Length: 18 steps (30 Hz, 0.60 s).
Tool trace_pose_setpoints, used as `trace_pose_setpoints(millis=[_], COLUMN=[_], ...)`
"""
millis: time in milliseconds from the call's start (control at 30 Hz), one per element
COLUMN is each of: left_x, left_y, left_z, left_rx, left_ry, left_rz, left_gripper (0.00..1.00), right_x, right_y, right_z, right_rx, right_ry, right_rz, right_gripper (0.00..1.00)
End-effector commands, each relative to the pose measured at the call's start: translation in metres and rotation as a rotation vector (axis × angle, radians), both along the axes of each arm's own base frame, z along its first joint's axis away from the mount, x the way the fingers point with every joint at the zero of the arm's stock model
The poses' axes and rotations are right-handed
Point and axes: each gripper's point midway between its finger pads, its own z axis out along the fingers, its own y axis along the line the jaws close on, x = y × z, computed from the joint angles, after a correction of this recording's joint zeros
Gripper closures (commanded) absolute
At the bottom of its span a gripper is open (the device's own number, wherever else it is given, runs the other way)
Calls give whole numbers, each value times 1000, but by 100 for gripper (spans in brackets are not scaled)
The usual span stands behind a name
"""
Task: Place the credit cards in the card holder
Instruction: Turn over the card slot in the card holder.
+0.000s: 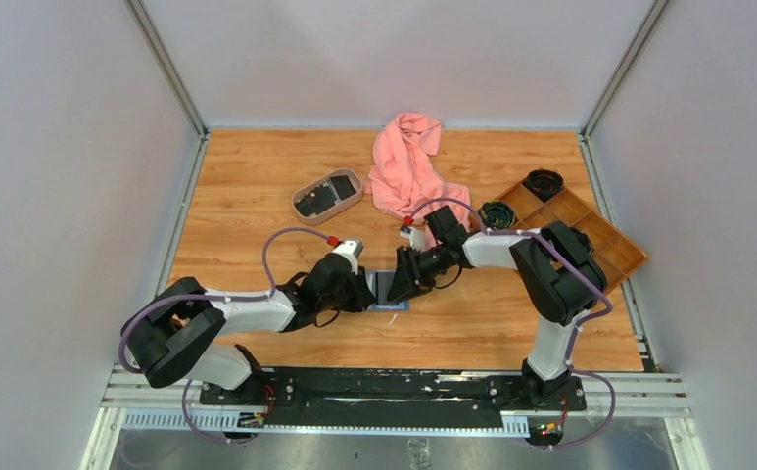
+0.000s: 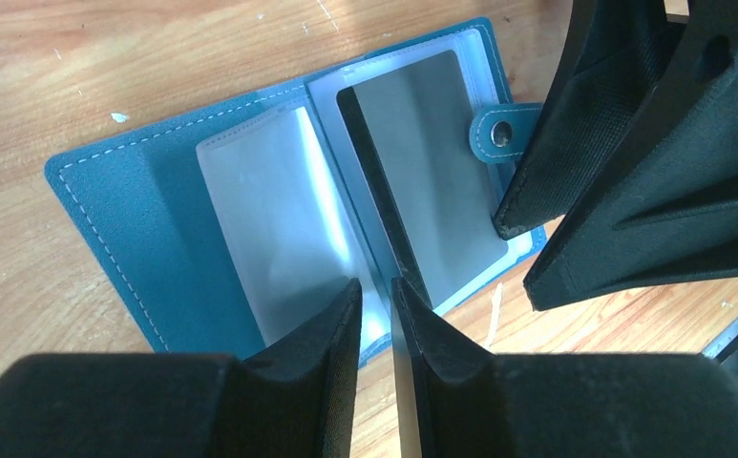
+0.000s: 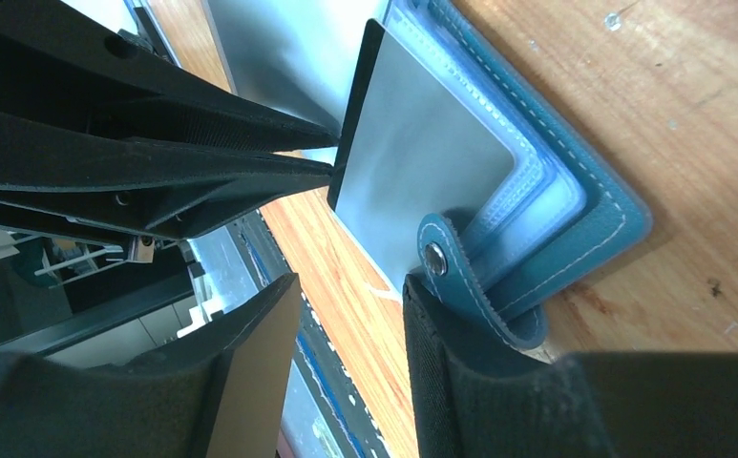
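stitched teal card holder (image 2: 126,210), glossy rectangular card (image 2: 432,162)

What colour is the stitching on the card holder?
White, on the teal-blue bifold card holder; clearest in the left wrist view.

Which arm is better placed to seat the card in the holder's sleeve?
Left. The left end effector is at the edge of the dark card, which lies flat at the clear sleeves of the open card holder. The right end effector stands open, one finger against the clasp tab.
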Motion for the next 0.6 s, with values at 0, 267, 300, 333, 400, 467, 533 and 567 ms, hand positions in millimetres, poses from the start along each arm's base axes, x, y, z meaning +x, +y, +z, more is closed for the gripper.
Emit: trace_pose_setpoints(millis=[0,267,300,333,400,467,533,567], left_x=[-11,-11,-11,-12,-12,-12,-12,-12], left_y=[21,26,27,27,27,26,25,24], left_z=[-32,-37,-38,-39,-40,-39,-38,-38], left_rx=[120,131,132,133,135,133,129,127], left_ry=[73,85,88,90,94,94,94,95], left_rz=[5,20,23,23,21,19,14,12], left_gripper=[76,77,77,77,78,78,78,78], right_x=[15,23,22,23,22,21,19,20], right_y=[-6,-17,-17,-17,-17,-16,-17,-17], right_z=[-3,-7,-7,-7,-9,-11,-15,-15], right_rx=[-61,-131,-134,-134,-136,-136,-142,-144], right_ry=[-77,-128,-129,-130,-122,-108,-97,-94], right_rz=[-37,-64,-63,-63,-60,-58,-56,-58], right_gripper=[51,48,48,48,47,47,47,47])
